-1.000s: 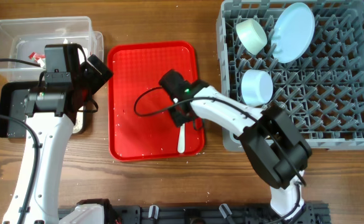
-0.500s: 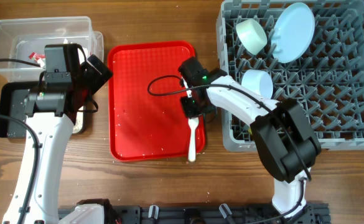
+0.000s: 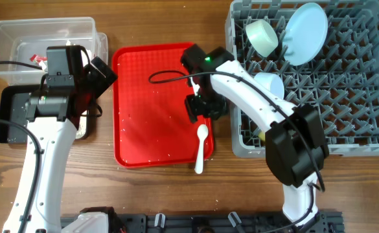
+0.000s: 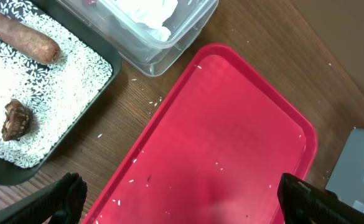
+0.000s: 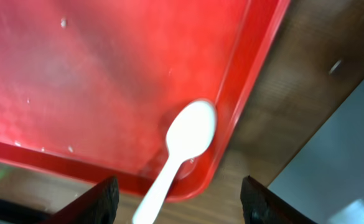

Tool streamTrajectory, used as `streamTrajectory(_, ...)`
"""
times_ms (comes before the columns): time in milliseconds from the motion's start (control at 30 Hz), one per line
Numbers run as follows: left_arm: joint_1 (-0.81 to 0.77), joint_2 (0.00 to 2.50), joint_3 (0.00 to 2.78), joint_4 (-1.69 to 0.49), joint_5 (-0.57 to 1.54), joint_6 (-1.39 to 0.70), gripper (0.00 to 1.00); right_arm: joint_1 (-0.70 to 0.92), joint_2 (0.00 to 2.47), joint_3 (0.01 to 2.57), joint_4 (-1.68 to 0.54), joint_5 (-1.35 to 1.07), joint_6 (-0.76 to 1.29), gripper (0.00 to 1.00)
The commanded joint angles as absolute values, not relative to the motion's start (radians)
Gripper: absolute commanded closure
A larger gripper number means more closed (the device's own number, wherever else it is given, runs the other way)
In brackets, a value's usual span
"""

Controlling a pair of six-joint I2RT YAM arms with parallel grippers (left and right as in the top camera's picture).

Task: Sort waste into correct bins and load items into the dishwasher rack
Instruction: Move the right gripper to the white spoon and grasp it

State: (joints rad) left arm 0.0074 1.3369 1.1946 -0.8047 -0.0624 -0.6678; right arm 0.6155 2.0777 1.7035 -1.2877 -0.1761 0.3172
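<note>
We see white rice grains [image 4: 51,106], an orange-brown carrot-like stick [image 4: 20,36] and a small brown scrap [image 4: 15,120] in the black rectangular tray [image 4: 10,176], crumpled white tissue [image 4: 144,11] in the clear plastic tub [image 4: 169,46], and what look like stray grains [image 4: 218,165] on the flat red tray [image 4: 231,124].

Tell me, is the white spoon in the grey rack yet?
No. The white spoon lies on the red tray, handle overhanging its edge, outside the rack.

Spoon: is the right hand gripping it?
No: the spoon lies in the tray's corner, handle over the rim, with the right hand open above it.
</note>
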Motion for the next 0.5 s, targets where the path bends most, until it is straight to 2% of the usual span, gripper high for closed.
streamTrajectory(0, 0.003, 1.338, 1.199, -0.802, -0.076, -0.663, 0.0, 0.751, 2.088, 1.649, -1.282, -0.1, 0.474, 0.36)
streamTrajectory(200, 0.003, 1.338, 1.199, -0.802, -0.076, -0.663, 0.0, 0.812, 2.088, 1.517, -1.197, 0.019, 0.558, 0.39)
streamTrajectory(467, 0.003, 1.338, 1.199, -0.802, -0.076, -0.663, 0.0, 0.843, 2.088, 1.494, -1.189, 0.007, 0.55, 0.41)
